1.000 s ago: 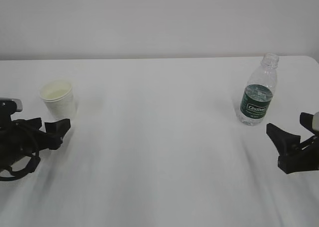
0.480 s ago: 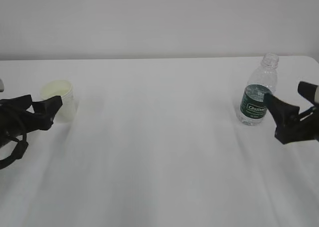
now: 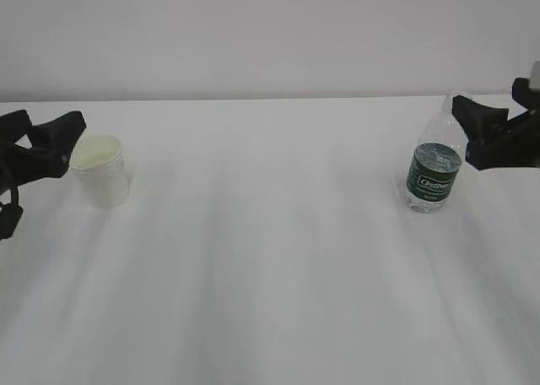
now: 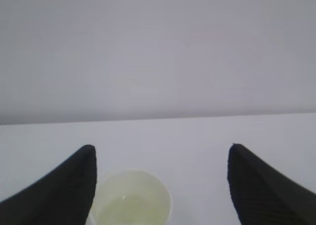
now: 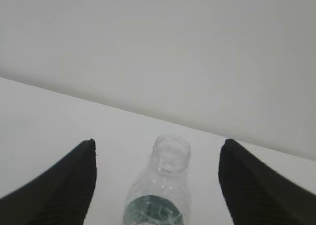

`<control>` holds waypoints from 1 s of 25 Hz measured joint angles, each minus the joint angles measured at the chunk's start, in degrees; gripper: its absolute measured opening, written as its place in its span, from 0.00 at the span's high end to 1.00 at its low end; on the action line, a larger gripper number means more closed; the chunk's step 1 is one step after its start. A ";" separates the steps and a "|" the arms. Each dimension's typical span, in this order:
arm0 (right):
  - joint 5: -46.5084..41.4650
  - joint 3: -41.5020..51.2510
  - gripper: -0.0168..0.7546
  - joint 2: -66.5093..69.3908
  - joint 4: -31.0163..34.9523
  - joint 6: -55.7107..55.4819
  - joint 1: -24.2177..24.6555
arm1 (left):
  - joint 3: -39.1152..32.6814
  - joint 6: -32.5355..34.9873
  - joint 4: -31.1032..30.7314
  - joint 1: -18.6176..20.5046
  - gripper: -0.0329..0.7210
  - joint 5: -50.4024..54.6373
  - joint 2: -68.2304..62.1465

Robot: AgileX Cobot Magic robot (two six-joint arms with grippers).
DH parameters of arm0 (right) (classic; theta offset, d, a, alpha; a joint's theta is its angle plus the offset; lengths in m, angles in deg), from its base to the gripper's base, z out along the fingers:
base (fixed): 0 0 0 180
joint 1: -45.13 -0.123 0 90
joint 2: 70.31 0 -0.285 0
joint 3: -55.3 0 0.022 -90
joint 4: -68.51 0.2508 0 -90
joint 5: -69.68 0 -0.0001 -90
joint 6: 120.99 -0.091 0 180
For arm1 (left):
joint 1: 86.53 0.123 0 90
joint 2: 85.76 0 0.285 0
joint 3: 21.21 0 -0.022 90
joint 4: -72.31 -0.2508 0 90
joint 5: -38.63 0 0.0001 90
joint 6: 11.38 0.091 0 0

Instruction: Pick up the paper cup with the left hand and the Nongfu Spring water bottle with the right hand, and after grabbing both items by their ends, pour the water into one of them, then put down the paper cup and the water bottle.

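1. The left hand (image 3: 51, 136) sits at the left edge of the exterior view, its two black fingers spread wide apart and holding nothing.
2. In the left wrist view the same left hand (image 4: 160, 185) shows as two dark ribbed fingers (image 4: 59, 185) at the lower corners, with a broad gap between them.
3. The paper cup (image 3: 101, 170) stands upright on the white table (image 3: 270, 258), just ahead of the left hand's fingertips and a little below them; in the exterior view one fingertip lies near the cup's rim, and I cannot tell whether it touches.
4. From the left wrist, the paper cup (image 4: 131, 200) sits low in the gap, nearer the left finger than the right, its pale yellow inside facing up.
5. The right hand (image 3: 485, 136) is at the right edge of the exterior view, fingers likewise spread and empty.
6. In the right wrist view the right hand (image 5: 158, 185) frames the Nongfu Spring water bottle (image 5: 160, 195) between its two fingers, with clear space on both sides.
7. The Nongfu Spring water bottle (image 3: 434, 170) stands upright, capless, just ahead of the right hand; the fingertip is level with the bottle's neck.
8. Beyond both hands the table runs to a plain pale wall (image 3: 270, 30).
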 joint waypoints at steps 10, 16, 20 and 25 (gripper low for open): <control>-15.41 -6.79 0.22 -9.60 0.58 -0.30 0.00 | 0.13 0.14 4.13 0.00 0.17 5.99 10.37; -24.57 -9.76 0.22 -17.34 0.62 -0.30 0.00 | 4.12 0.14 3.59 0.00 0.18 18.93 18.48; -31.19 -11.27 0.22 -23.84 0.71 -0.30 0.00 | 7.35 0.16 2.29 0.00 0.18 26.10 23.78; -38.33 -12.40 0.22 -31.54 0.83 -0.30 0.00 | 8.23 0.16 1.18 0.00 0.18 32.87 30.14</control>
